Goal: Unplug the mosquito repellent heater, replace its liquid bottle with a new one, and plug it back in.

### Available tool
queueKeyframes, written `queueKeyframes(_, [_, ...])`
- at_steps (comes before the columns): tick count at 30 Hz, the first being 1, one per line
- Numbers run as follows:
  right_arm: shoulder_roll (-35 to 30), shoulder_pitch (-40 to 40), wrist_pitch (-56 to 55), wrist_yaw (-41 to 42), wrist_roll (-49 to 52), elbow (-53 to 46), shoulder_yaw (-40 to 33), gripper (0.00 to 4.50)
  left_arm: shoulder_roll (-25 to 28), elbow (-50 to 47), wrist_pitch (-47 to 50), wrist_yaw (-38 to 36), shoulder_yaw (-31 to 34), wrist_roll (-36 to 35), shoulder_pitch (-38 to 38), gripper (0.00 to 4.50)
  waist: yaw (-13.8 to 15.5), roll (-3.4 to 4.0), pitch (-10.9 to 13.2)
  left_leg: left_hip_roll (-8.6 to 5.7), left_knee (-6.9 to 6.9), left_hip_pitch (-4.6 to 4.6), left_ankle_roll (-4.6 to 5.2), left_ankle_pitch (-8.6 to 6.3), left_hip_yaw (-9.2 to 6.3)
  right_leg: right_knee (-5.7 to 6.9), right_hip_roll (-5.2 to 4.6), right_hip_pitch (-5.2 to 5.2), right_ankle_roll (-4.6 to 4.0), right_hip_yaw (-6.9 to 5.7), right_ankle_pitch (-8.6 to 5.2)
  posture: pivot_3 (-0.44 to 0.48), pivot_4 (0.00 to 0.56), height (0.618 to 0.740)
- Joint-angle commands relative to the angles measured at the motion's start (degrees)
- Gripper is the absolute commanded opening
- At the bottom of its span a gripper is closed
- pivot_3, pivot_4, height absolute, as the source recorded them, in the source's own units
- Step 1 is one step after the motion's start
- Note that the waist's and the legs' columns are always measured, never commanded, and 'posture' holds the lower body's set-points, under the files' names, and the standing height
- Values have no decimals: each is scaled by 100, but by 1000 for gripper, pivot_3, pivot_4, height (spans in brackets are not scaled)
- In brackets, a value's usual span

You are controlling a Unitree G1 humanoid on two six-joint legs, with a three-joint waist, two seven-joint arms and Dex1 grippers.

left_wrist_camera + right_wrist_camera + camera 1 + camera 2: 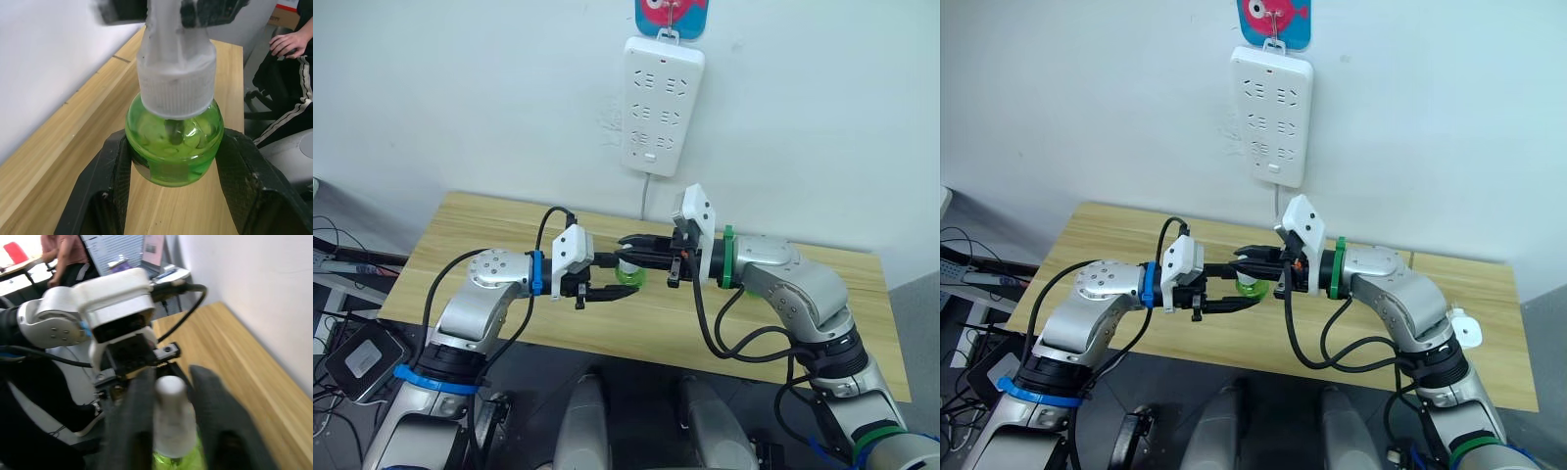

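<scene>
Left gripper (604, 277) jaws clamp the green liquid bottle (173, 144) body over the surface (489, 220), below the power strip (660, 103); right gripper (636, 245) jaws grip its white cap (176, 85), probably to unscrew. Heater: on the table near its right edge.

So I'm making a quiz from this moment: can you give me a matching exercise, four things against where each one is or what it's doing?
Things:
1. left gripper
2. right gripper
3. power strip
4. heater

States:
a. hangs on the wall
b. clamps the green bottle's body
c. lies on the table near its right edge
d. closes around the white cap

Pairs: 1-b, 2-d, 3-a, 4-c
</scene>
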Motion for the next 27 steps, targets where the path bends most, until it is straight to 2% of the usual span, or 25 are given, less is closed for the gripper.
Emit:
queueKeyframes(1, [-49,-23,-42,131,186,-232,-123,329,34,-331,-94,-30,19,-38,85,2158,0,0,0,0,0,0,0,0,1,0,0,0,0,1,0,65,284,740])
queueKeyframes(3, [47,-67,174,36,515,-391,-366,328,38,-370,-85,-19,23,-38,116,2158,0,0,0,0,0,-1,0,0,1,0,-1,0,0,2,0,66,282,740])
queueKeyframes(6, [499,-552,805,-766,1499,-609,-1256,326,67,-386,-77,9,65,-33,175,2158,-17,0,0,2,0,-1,0,0,-1,2,0,0,0,0,0,67,284,740])
queueKeyframes(9, [508,-846,1038,-1436,1753,-750,-1832,325,125,-372,-82,42,141,-33,284,2158,-17,0,-1,3,0,0,0,0,-1,6,0,-2,-1,0,1,60,287,740])
queueKeyframes(12, [142,-288,657,-1859,1016,-857,-1908,325,176,-355,-115,53,190,-30,425,2158,32,-10,-7,0,-10,0,0,0,-5,-3,-2,0,-1,-8,0,53,291,740])
queueKeyframes(14, [-191,272,58,-2086,146,-814,-1627,325,200,-377,-94,57,212,-50,487,2158,92,-11,-7,-5,-17,-2,0,-1,-2,-11,-7,0,-3,-6,-1,44,300,740])
queueKeyframes(17, [-272,1251,-1043,-2505,-958,-534,-1268,325,179,-421,-14,85,204,-71,460,2158,109,-11,-7,-8,-16,-17,0,0,11,-8,-9,-25,-1,10,-2,40,307,740])
queueKeyframes(19, [-60,1737,-1576,-2784,-1375,-273,-1127,325,163,-414,37,93,190,-76,401,2158,101,-11,-7,-5,-16,-18,0,0,17,-2,-5,-32,-1,17,-2,37,315,740])
queueKeyframes(23, [349,2212,-2270,-3183,-1903,323,-1002,325,176,-410,103,67,188,-86,341,2158,-29,-11,-7,4,-15,-11,0,1,23,1,1,-32,5,26,-6,40,326,740])
queueKeyframes(27, [491,2546,-2994,-3190,-2225,1086,-959,325,242,-459,183,4,192,-97,349,2158,-21,-11,-7,4,-15,-3,0,1,33,0,0,-30,23,33,-18,49,342,740])
